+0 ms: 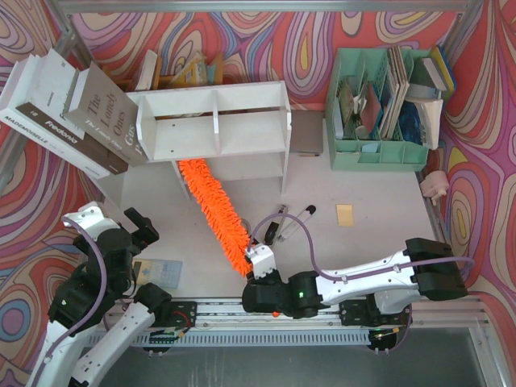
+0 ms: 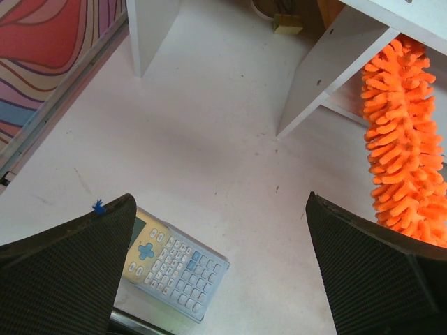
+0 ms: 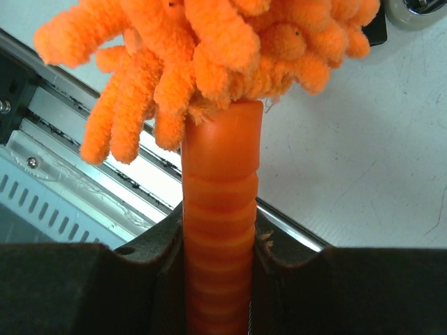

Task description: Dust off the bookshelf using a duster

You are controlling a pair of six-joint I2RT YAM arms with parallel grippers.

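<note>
Firmly, the right end effector [image 3: 220,279] is pressed together on the ribbed orange handle [image 3: 222,209] of the duster [image 1: 216,208], pinching it just behind the fluffy head. Ahead of it, the duster slants away over the tabletop [image 1: 371,242], its far tip reaching into the lower left opening of the bookshelf [image 1: 214,121]. Well to its left, the left end effector [image 2: 220,202] hangs spread wide above the tabletop, gripping nothing. A calculator [image 2: 174,262] lies just beneath it, beside one finger.
</note>
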